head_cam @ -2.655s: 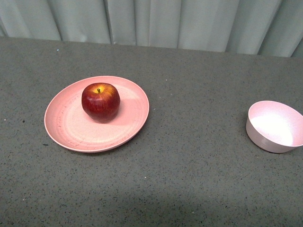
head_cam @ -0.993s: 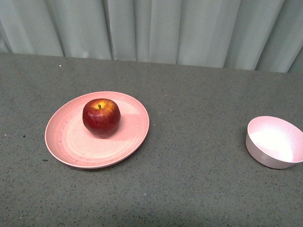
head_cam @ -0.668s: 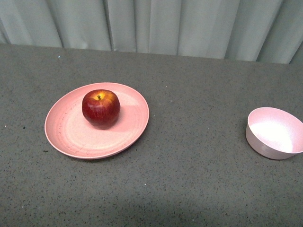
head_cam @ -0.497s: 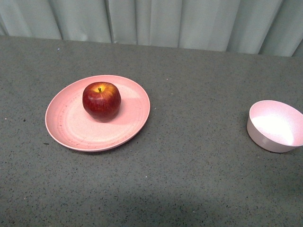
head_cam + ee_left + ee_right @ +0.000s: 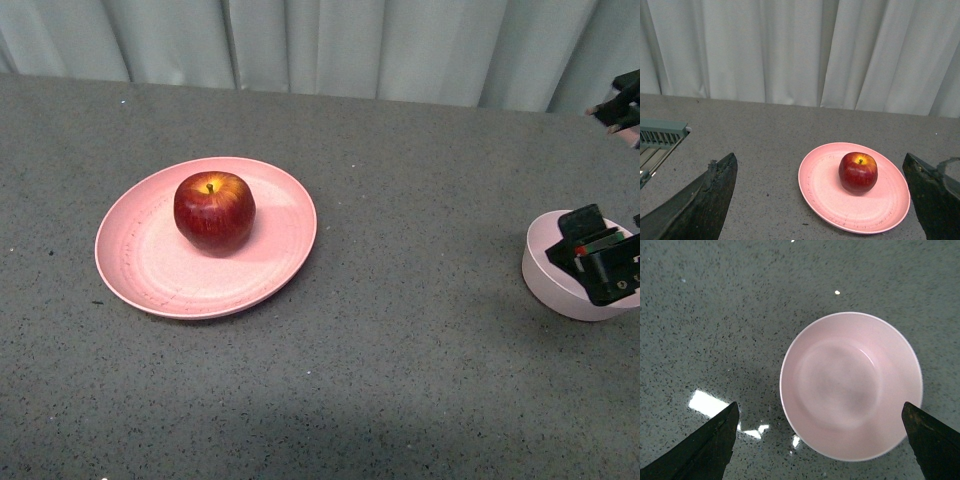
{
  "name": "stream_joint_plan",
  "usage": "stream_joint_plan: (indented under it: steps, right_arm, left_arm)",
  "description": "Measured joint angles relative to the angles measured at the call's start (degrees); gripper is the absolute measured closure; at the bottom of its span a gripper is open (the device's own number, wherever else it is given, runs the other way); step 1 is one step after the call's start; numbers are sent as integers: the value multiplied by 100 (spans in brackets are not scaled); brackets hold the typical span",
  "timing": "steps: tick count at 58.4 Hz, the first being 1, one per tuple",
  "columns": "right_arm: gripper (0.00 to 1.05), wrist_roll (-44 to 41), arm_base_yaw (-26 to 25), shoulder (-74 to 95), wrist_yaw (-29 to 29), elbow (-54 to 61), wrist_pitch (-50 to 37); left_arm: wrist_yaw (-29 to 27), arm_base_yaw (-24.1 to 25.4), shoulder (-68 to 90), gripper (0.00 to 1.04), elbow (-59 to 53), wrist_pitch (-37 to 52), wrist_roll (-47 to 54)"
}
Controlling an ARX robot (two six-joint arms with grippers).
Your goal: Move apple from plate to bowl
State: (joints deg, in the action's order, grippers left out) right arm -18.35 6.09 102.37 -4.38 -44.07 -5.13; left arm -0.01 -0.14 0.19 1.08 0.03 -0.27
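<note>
Front view is showing me the glossy dark-red apple (image 5: 214,211) sitting on the wide, shallow speckled pink plate (image 5: 150,285), well apart from the small matte pale-pink bowl (image 5: 545,272) on the grey flecked bench (image 5: 400,350). Right jaws are hanging spread wide above the bowl; left jaws are gaping too, facing the plate

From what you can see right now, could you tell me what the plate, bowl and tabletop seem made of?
Plate: likely matte plastic or melamine, given fine dark speckles and faint rings. Bowl: similar, paler, smooth and matte. Tabletop: speckled grey stone or laminate, fairly glossy; it mirrors bright lights in the right wrist view.
</note>
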Motion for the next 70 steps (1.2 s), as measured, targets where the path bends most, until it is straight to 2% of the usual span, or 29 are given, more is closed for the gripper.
stream_joint_plan:
  steps: [29,45,51,61,65,70]
  right_arm:
    - [11,-20,227,1370,44,-769,254]
    - [48,39,229,1596,129,-872,328]
    - [71,52,208,1615,131,-911,350]
    - [96,52,192,1615,129,-962,387]
    - [104,22,192,1615,151,-973,396]
    - [104,7,195,1613,166,-1012,387]
  left_arm:
    - [0,0,0,7,0,0,0]
    - [0,0,0,7,0,0,0]
    - [0,0,0,7,0,0,0]
    - [0,0,0,7,0,0,0]
    - [0,0,0,7,0,0,0]
    - [0,0,0,7,0,0,0]
